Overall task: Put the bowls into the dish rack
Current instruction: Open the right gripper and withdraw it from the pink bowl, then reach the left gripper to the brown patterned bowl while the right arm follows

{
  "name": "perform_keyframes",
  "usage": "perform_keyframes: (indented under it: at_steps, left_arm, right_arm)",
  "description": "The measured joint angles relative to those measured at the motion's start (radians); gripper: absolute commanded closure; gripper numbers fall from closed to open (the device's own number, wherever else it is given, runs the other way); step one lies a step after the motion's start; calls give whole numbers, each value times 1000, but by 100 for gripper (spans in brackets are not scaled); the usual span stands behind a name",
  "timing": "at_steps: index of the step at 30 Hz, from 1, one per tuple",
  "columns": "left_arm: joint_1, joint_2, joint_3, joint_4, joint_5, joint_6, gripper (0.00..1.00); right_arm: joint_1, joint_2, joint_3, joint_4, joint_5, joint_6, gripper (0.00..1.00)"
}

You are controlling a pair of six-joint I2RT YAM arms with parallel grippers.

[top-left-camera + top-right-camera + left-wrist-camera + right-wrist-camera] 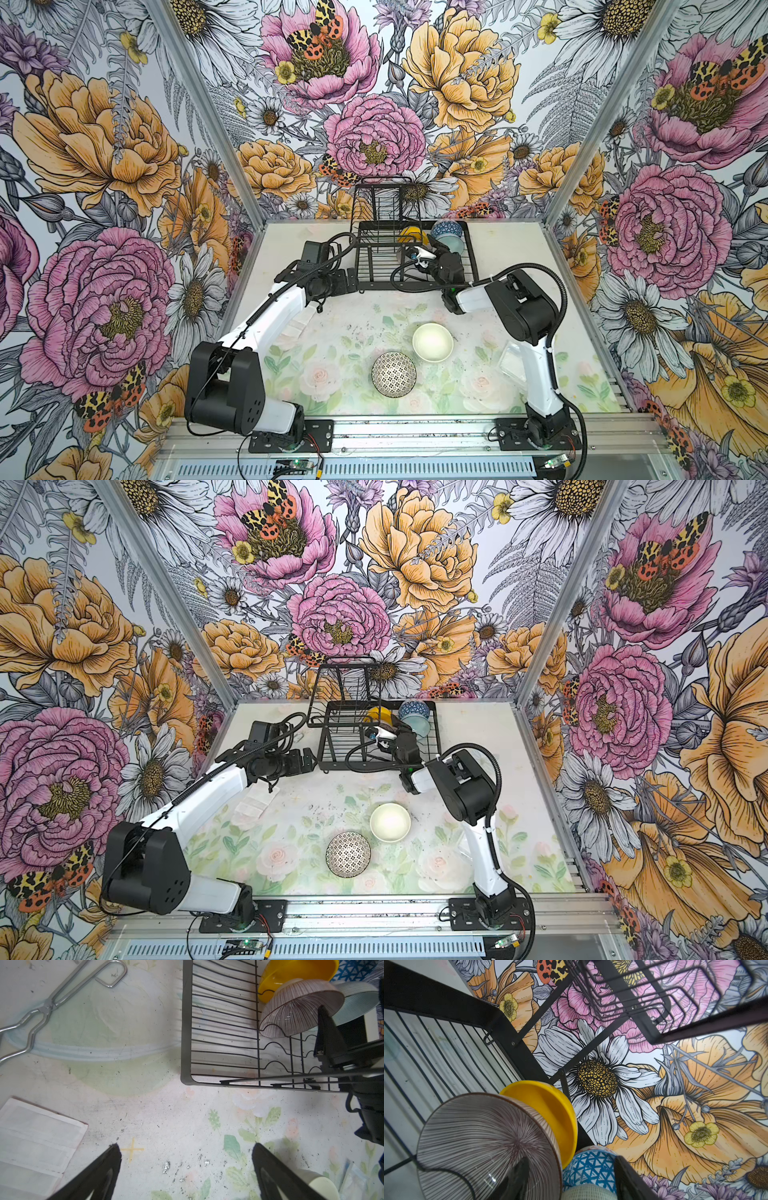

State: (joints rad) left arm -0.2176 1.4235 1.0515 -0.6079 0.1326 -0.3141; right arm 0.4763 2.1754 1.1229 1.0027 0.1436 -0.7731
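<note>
Reaching into the dish rack [374, 287] at the back of the bench [507, 241] with the right fingers [517, 1180], spreading them wide apart and gripping nothing. Straddling the rim of the pink-striped bowl [483, 1136] with them, one finger lying over its inside and one outside by the blue-patterned bowl [589, 1165]; not showing clearly whether either is touching the rim. Leaning that striped bowl on edge in the rack's base tray against the yellow bowl [550, 1109] just behind it, near the middle of the tray's width in both top views. Standing the blue-patterned bowl and the pale teal bowl [455, 246] on edge just to the right of those two, the teal one nearer the front. Hovering over bare bench beside the rack's front left corner with the left fingers [99, 1172], holding them fully spread with nothing between. Leaving the cream bowl [432, 342] and the black-and-white patterned bowl [393, 374] sitting on the bench, near each other and well in front of the rack. Showing metal tongs [45, 1007] and a flat white packet [35, 1142] lying on the bench in the left wrist view.
</note>
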Motion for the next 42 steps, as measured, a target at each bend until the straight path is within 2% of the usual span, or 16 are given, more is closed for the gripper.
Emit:
perform_keyframes:
  at_steps: [4, 15, 30, 36, 42]
  left_arm:
    - [0, -6, -1, 0, 0, 0, 1]
    - [0, -19, -12, 1, 0, 0, 1]
    - [-18, -60, -29, 0, -2, -1, 1]
    - [-58, -93, -36, -17, -13, -2, 1]
    - [-111, -144, -51, -50, -29, -21, 1]
  right_arm:
    - [-3, -36, -26, 2, 4, 10, 9]
    - [-9, -117, -113, -6, 29, 59, 1]
    - [-5, -378, -266, -111, 105, 187, 0]
    - [17, -547, -309, -307, 161, 309, 1]
    - [30, -713, -189, -801, 272, 562, 1]
